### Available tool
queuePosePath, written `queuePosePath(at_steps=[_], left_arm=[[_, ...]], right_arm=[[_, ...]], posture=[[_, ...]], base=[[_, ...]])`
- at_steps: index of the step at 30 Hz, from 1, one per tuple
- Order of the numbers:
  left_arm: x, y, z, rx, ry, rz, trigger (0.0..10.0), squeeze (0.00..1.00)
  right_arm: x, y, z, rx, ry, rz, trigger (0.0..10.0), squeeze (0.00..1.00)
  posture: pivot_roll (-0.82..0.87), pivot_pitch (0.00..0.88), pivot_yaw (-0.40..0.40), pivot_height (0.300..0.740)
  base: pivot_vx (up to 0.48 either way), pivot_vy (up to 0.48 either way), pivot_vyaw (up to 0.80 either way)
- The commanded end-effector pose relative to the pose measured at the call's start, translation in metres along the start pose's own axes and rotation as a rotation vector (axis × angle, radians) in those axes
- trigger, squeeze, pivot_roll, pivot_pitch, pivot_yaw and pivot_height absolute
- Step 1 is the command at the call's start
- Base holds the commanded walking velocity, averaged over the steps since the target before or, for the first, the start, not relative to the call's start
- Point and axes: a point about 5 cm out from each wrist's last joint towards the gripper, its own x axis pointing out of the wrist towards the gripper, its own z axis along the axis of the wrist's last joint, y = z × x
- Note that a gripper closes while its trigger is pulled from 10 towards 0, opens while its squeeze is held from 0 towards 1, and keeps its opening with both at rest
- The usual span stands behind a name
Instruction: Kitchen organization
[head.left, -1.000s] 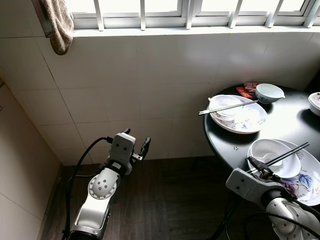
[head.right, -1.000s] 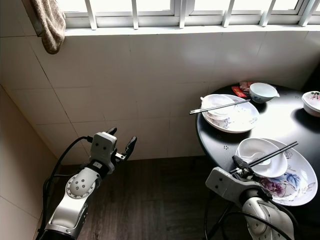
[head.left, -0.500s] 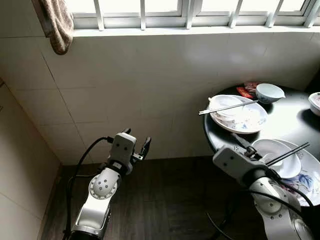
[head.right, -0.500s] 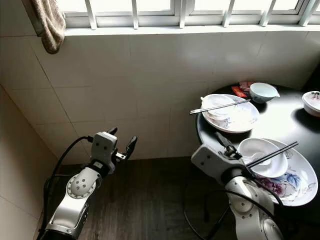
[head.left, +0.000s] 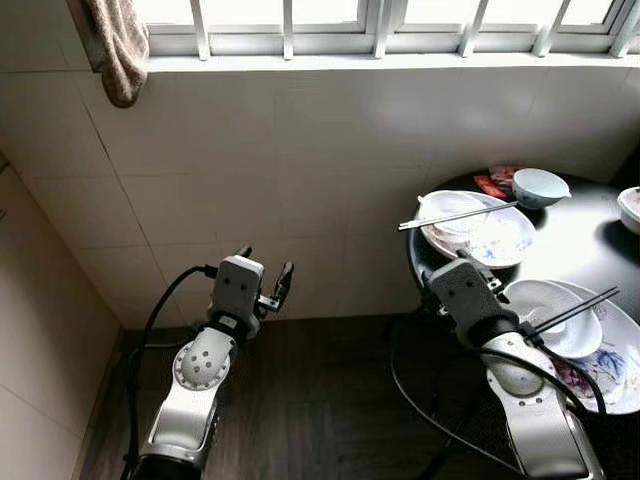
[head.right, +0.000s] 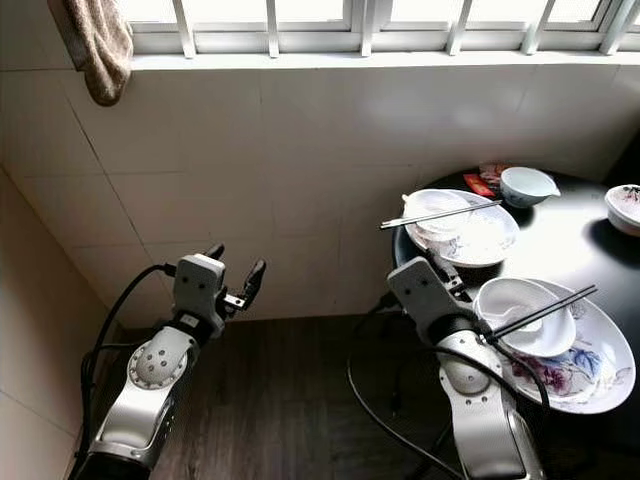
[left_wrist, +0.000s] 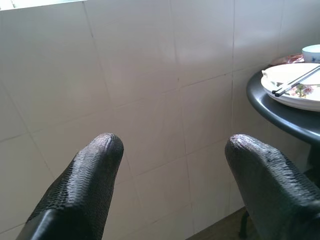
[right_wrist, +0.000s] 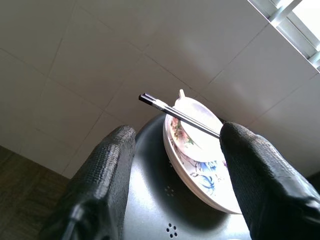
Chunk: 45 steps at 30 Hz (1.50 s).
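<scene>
Risen to the table edge, right pincer (right_wrist: 172, 165) gapes toward chopsticks (right_wrist: 179, 114) across a bowl-bearing plate (right_wrist: 200, 175).

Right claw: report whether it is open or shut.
Open. In the right wrist view the right claw has its two black fingers spread wide, empty, framing the plate beyond.

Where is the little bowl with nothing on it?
The small bowl sits at the far edge of the round black table, near the tiled wall, beside the red packet.
</scene>
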Motion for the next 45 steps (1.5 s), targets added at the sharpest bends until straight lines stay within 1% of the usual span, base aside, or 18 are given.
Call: queuePosePath(at_steps=[1, 7, 12, 20, 26, 29, 33, 36, 39, 41, 45], left_arm=[[0.001, 0.001, 0.002, 0.007, 0.001, -0.002, 10.0, 0.0], [0.001, 0.0, 0.003, 0.014, 0.001, -0.013, 10.0, 0.0], [0.0, 0.002, 0.004, 0.021, 0.001, -0.011, 10.0, 0.0], [0.007, 0.004, 0.01, 0.024, -0.013, -0.007, 10.0, 0.0], [0.005, 0.004, 0.008, 0.026, -0.005, -0.006, 10.0, 0.0], [0.008, 0.007, 0.01, 0.027, -0.01, 0.005, 10.0, 0.0], [0.008, 0.007, 0.01, 0.028, -0.008, 0.01, 10.0, 0.0], [0.005, 0.006, 0.009, 0.037, -0.006, 0.013, 10.0, 0.0], [0.005, 0.01, 0.009, 0.036, -0.003, 0.026, 10.0, 0.0], [0.007, 0.011, 0.009, 0.037, -0.001, 0.022, 10.0, 0.0], [0.008, 0.008, 0.008, 0.047, 0.001, 0.009, 10.0, 0.0]], right_arm=[[0.002, -0.002, 0.001, 0.023, -0.011, -0.019, 10.0, 0.0], [0.006, 0.0, 0.004, 0.04, -0.026, -0.033, 10.0, 0.0], [0.006, 0.006, -0.003, 0.045, -0.002, -0.035, 10.0, 0.0], [0.006, 0.006, -0.006, 0.019, 0.007, -0.037, 10.0, 0.0], [0.002, 0.009, -0.011, 0.001, 0.011, -0.03, 10.0, 0.0], [0.005, 0.009, -0.008, -0.018, -0.002, -0.019, 10.0, 0.0], [0.009, 0.015, -0.001, -0.066, -0.042, 0.04, 10.0, 0.0], [0.008, 0.018, 0.0, -0.062, -0.049, 0.063, 10.0, 0.0], [0.008, 0.018, -0.003, -0.047, -0.04, 0.055, 10.0, 0.0], [0.011, 0.018, -0.001, -0.036, -0.046, 0.049, 10.0, 0.0], [0.012, 0.018, 0.0, -0.034, -0.052, 0.047, 10.0, 0.0]], posture=[[-0.09, 0.0, -0.052, 0.74], [-0.09, 0.0, -0.048, 0.74], [-0.09, 0.0, -0.038, 0.74], [-0.1, 0.0, -0.031, 0.74], [-0.08, 0.0, -0.043, 0.74], [-0.07, 0.0, -0.051, 0.74], [-0.07, 0.0, -0.059, 0.74], [-0.07, 0.0, -0.06, 0.74], [-0.06, 0.0, -0.06, 0.74], [-0.06, 0.0, -0.05, 0.74], [-0.06, 0.0, -0.046, 0.74]], base=[[0.0, 0.0, 0.0], [0.0, 0.0, 0.0], [0.0, 0.0, 0.0], [0.0, 0.0, 0.0], [0.0, 0.0, 0.0], [0.0, 0.0, 0.0], [0.0, 0.0, 0.0], [0.0, 0.0, 0.0], [0.0, 0.0, 0.0], [0.0, 0.0, 0.0], [0.0, 0.0, 0.0]])
